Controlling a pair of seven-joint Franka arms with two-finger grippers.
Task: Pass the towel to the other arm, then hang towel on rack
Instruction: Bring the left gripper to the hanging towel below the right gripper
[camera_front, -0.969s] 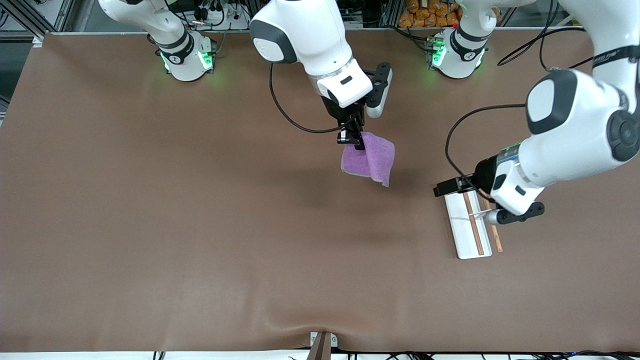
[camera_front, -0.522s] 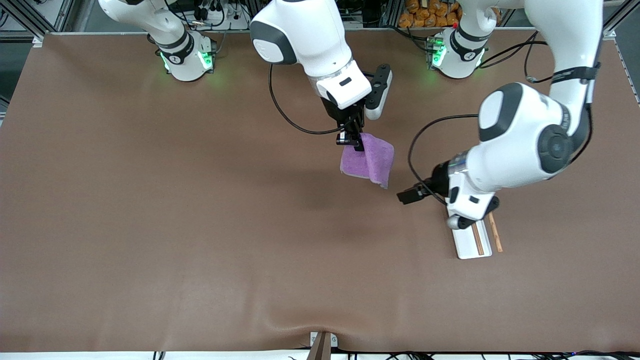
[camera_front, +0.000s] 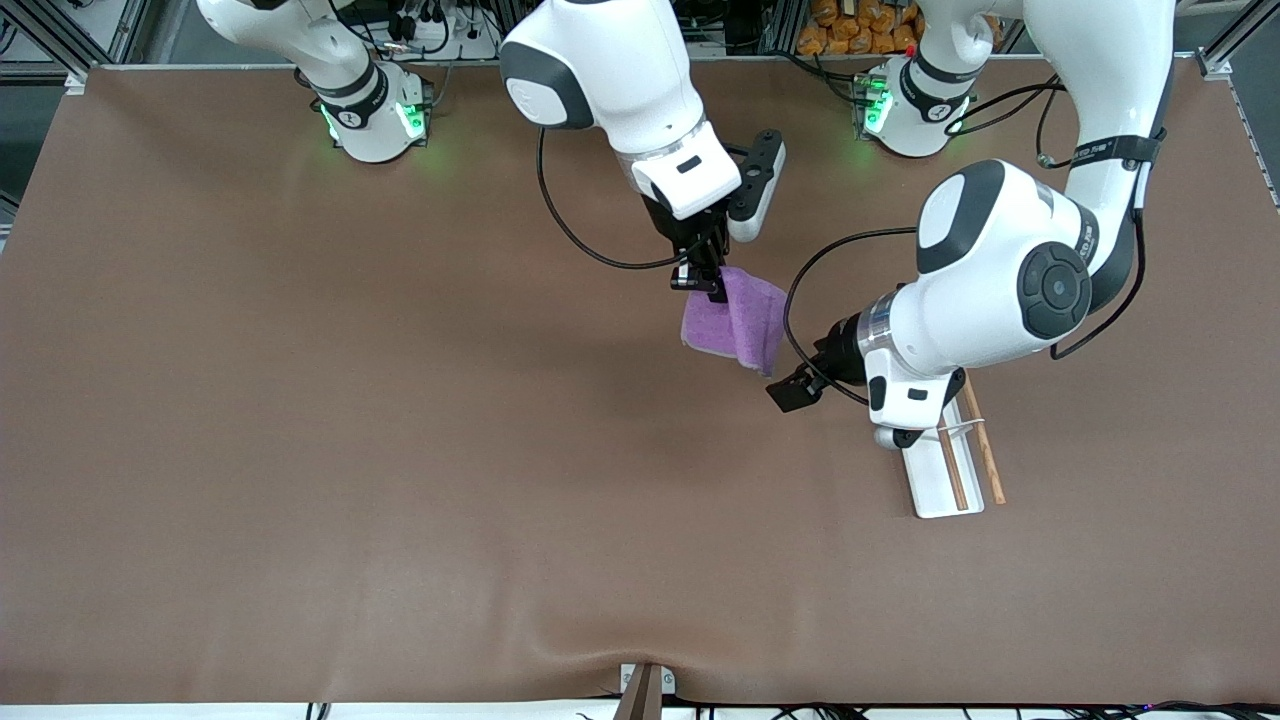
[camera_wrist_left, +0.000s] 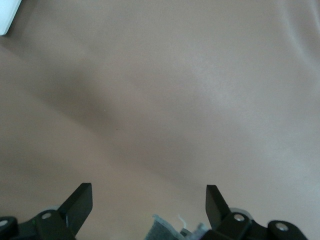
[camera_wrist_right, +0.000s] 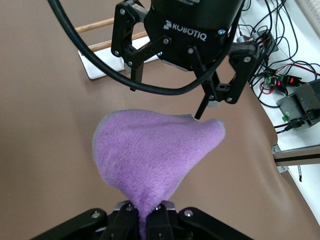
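Our left gripper (camera_front: 790, 390), fingers spread wide and empty, hangs just beside the lower corner of the towel (camera_front: 738, 318), with the rack (camera_front: 945, 465) near it toward the left arm's end of the table. Above the towel, our right gripper (camera_front: 705, 282) pinches its top edge, so the purple cloth hangs in the air over the table (camera_front: 300, 450). We judge the handover not yet made, and the hanging on the rack remains.

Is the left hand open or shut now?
Open. In the left wrist view its two black fingers stand wide apart with a bit of the towel showing between them; the left hand is beside the hanging purple towel.
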